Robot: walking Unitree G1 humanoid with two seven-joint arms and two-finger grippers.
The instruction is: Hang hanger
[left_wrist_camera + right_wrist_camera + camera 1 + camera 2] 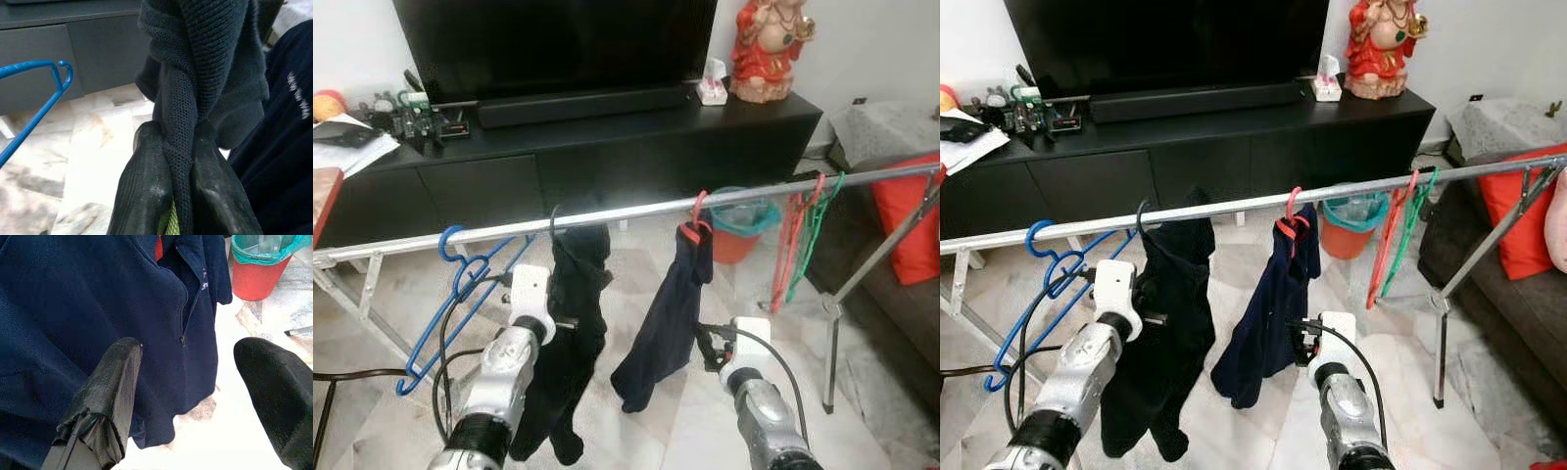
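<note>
A black garment [579, 284] hangs from a dark hanger whose hook [554, 219] curls over the metal rail [636, 211] of a drying rack. My left gripper [172, 164] is shut on a twisted fold of this garment, just below the rail, and its fingers [146, 191] press the knit cloth from both sides. To the right, a navy jacket [666, 313] hangs on a red hanger [697, 211]. My right gripper [190, 350] stands open beside the jacket's lower edge and holds nothing.
Blue hangers [460, 284] hang on the rail to the left, and red and green hangers [800, 240] to the right. Behind the rack stand a black TV cabinet [607, 157] and a red bucket [739, 235]. A sofa with a red cushion [906, 215] is at right, near the rack leg [832, 333].
</note>
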